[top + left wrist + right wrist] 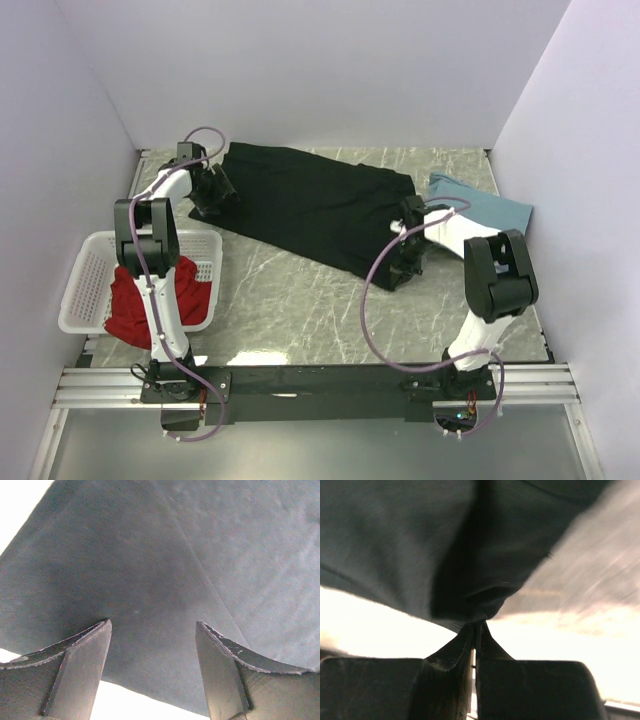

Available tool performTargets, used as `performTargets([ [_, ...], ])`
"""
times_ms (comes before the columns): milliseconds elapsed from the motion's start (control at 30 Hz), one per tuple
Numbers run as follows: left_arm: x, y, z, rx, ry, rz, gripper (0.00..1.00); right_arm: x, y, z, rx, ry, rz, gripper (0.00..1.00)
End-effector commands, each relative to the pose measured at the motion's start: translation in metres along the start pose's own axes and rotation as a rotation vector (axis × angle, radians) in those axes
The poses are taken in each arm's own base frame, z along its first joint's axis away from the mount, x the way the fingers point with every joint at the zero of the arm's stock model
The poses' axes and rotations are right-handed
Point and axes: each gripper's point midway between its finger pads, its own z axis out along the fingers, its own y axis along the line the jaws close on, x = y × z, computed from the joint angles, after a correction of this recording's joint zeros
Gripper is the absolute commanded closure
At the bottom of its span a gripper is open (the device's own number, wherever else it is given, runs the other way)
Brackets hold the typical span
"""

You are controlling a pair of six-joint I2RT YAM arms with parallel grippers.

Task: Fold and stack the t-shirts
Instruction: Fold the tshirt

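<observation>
The large black t-shirt (310, 205) lies spread across the back middle of the table. My left gripper (213, 192) is open over its left edge, and the cloth (165, 565) fills the left wrist view beyond the fingers (87, 665). My right gripper (404, 262) is shut on the shirt's near right edge, and the pinched black cloth (475, 600) bunches at the fingertips. The dusty-blue t-shirt (480, 206) lies at the back right. The red t-shirt (150, 300) sits in the basket.
A white latticed basket (88, 280) stands at the left edge of the table. White walls close in the back and both sides. Marble tabletop (300, 310) shows in front of the black shirt.
</observation>
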Motion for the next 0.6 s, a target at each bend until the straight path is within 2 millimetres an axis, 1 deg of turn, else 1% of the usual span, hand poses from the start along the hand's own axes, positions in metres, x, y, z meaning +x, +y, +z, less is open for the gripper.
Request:
performTargets([
  [0, 0.002, 0.066, 0.013, -0.219, 0.034, 0.047, 0.24, 0.038, 0.004, -0.015, 0.011, 0.051, 0.012, 1.0],
  [67, 0.0, 0.073, 0.017, -0.238, 0.044, 0.059, 0.24, 0.048, 0.007, -0.019, 0.011, 0.047, 0.009, 1.0],
  [100, -0.004, 0.074, 0.016, -0.248, 0.043, 0.076, 0.24, 0.054, 0.006, -0.018, 0.018, 0.053, 0.021, 1.0],
  [167, -0.002, 0.079, 0.02, -0.265, 0.057, 0.088, 0.24, 0.061, 0.009, -0.022, 0.017, 0.048, 0.015, 1.0],
  [233, -0.004, 0.083, 0.019, -0.28, 0.058, 0.106, 0.23, 0.07, 0.011, -0.025, 0.01, 0.049, 0.023, 1.0],
  [333, -0.002, 0.085, 0.018, -0.282, 0.066, 0.128, 0.23, 0.079, 0.016, -0.026, 0.012, 0.05, 0.026, 0.85],
  [367, -0.003, 0.085, 0.017, -0.281, 0.065, 0.133, 0.23, 0.081, 0.017, -0.03, 0.005, 0.045, 0.027, 0.75],
  [400, -0.005, 0.084, 0.015, -0.28, 0.064, 0.144, 0.23, 0.084, 0.02, -0.033, 0.003, 0.041, 0.024, 0.72],
  [433, -0.009, 0.088, 0.012, -0.306, 0.05, 0.153, 0.23, 0.085, 0.02, -0.037, 0.004, 0.035, 0.025, 0.68],
  [467, -0.011, 0.087, 0.009, -0.31, 0.046, 0.158, 0.23, 0.087, 0.018, -0.045, 0.011, 0.02, 0.026, 0.61],
  [500, -0.016, 0.084, 0.005, -0.308, 0.032, 0.166, 0.22, 0.084, 0.02, -0.052, 0.006, -0.002, 0.023, 0.59],
  [533, -0.018, 0.083, 0.002, -0.308, 0.024, 0.168, 0.22, 0.087, 0.018, -0.06, 0.017, -0.011, 0.02, 0.55],
  [567, -0.023, 0.079, -0.004, -0.3, 0.011, 0.165, 0.22, 0.085, 0.018, -0.065, 0.021, -0.024, 0.021, 0.54],
])
